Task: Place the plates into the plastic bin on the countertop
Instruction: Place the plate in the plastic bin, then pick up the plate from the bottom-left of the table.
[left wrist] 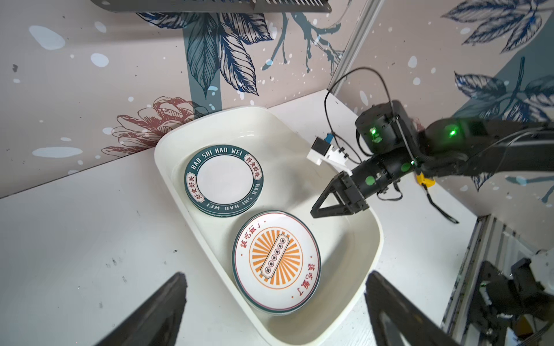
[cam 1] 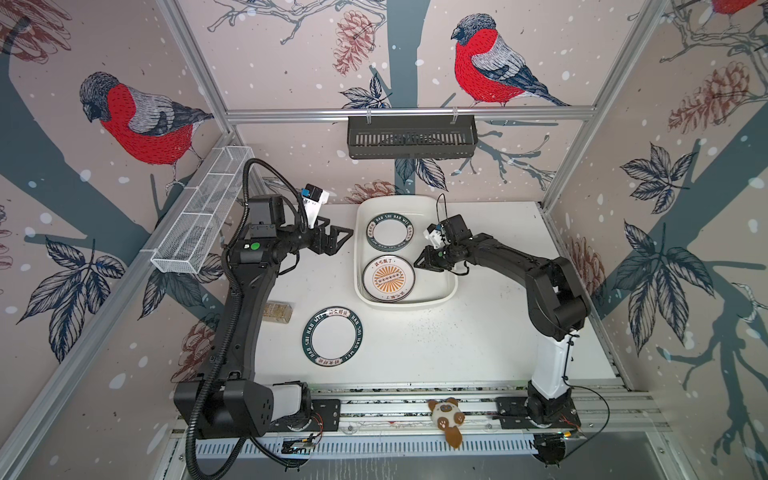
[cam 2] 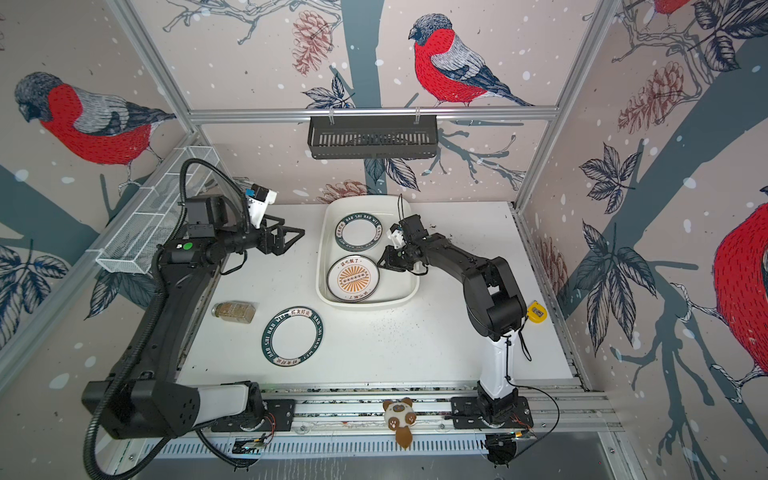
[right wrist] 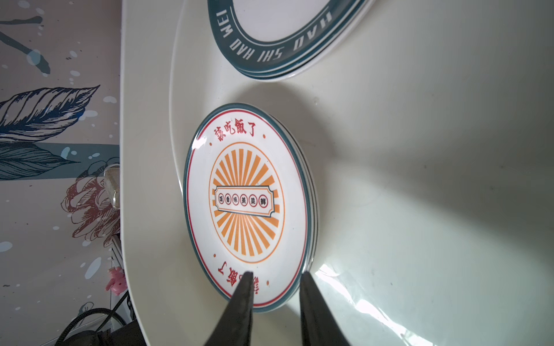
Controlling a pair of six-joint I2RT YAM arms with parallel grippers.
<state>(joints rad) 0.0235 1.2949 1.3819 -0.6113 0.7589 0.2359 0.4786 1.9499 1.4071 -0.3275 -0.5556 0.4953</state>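
Bird-and-pinecone papered walls enclose a flat white surface speckled with dark grit. On it stands the plastic bin: white, smooth, shallow and round-cornered, with its long axis running from the arm bases toward the back wall. The left arm and right arm flank it.

Inside lie two short stacks of glossy round plates: a green-lettered stack at the far end and an orange sunburst stack at the near end. One green-rimmed plate lies outside, flat on the surface, well apart from the bin.

The left claw hovers just outside the bin's left wall, spread wide and empty. From it the loose plate lies back toward the bases, beside the left forearm, so the left arm is judged nearer. Being round, the plate offers no preferred axis. Its thin, low rim suggests an edge pick.

The right claw sits over the sunburst stack's edge, narrowly parted, with nothing between. A small jar lies near the loose plate.
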